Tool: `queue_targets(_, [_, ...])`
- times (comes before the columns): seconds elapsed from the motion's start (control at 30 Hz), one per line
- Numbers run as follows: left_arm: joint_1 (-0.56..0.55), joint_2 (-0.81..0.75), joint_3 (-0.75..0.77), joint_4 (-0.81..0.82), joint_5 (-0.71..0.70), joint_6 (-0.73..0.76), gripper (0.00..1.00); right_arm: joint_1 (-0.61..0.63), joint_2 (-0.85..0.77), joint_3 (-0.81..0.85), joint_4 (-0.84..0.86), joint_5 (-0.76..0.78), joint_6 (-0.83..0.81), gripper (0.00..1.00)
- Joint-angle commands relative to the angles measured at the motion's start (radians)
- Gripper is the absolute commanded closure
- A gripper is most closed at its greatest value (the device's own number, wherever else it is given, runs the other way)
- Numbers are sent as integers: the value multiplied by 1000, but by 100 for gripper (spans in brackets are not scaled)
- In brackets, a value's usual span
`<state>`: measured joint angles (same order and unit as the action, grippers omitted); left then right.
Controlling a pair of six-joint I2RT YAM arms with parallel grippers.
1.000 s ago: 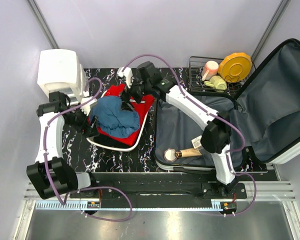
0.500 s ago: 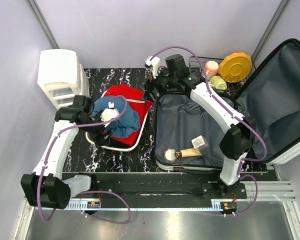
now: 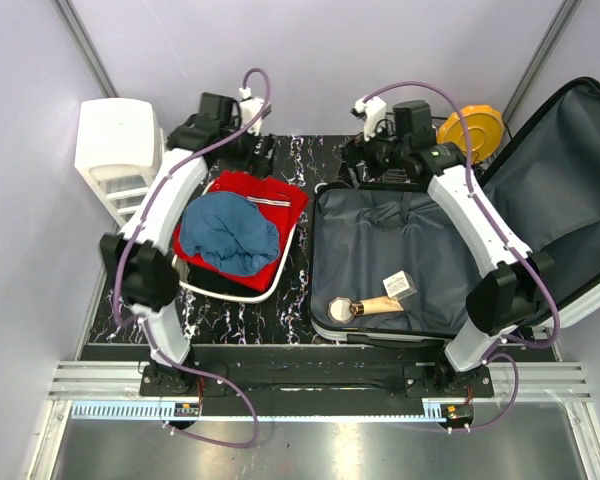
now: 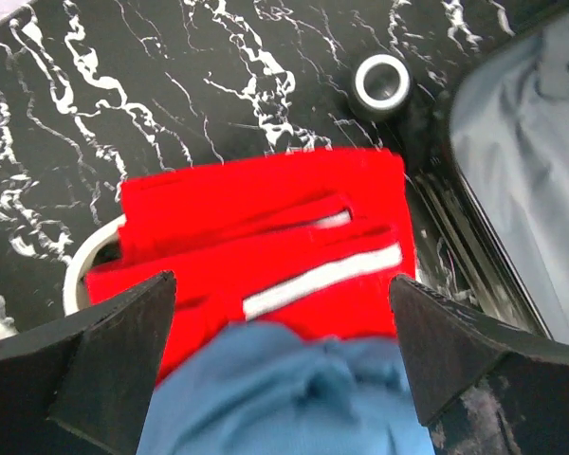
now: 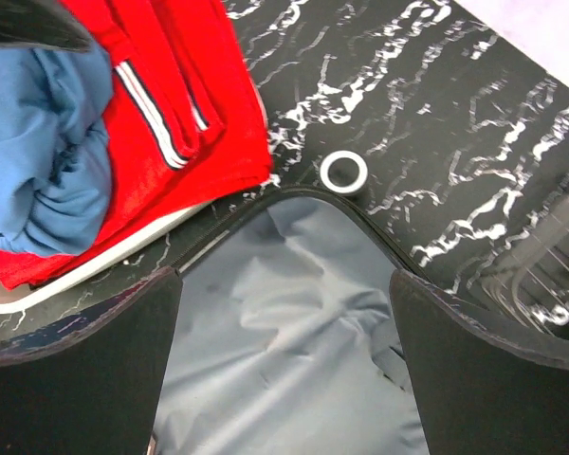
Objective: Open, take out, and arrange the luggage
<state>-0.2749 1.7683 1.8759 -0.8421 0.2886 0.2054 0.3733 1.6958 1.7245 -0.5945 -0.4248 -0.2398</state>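
The luggage (image 3: 400,265) lies open on the right, its lid (image 3: 565,200) leaning back and its grey lining (image 5: 294,322) showing. A wood-handled brush (image 3: 365,307) and a small white box (image 3: 398,285) rest inside it. My left gripper (image 3: 263,155) (image 4: 282,284) hangs open and empty above the back of the white tub (image 3: 225,290), over a red garment (image 4: 266,237) and a blue garment (image 4: 294,398). My right gripper (image 3: 358,165) (image 5: 284,280) is open and empty above the suitcase's back-left corner.
A white tape ring (image 4: 380,81) (image 5: 344,172) lies on the black marbled table (image 3: 290,290) between tub and suitcase. A white drawer unit (image 3: 115,145) stands at back left. A wire basket (image 5: 550,275) with a yellow disc (image 3: 477,125) sits behind the suitcase.
My left arm swung from the tub's left side up to the back of the table, leaving the blue garment on the red one. The right gripper moved right, from the tub to the suitcase corner.
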Motion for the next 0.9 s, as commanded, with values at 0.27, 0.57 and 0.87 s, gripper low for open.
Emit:
queue_targets(0.27, [-89, 460, 258, 181, -215, -252, 1, -152, -200, -167, 13, 58, 5, 0])
queue_targets(0.57, [-84, 279, -229, 92, -62, 182, 7, -183, -242, -227, -1, 52, -21, 0])
queue_targets(0.87, [169, 158, -413, -18, -118, 503, 8, -191, -228, -243, -1, 9, -33, 0])
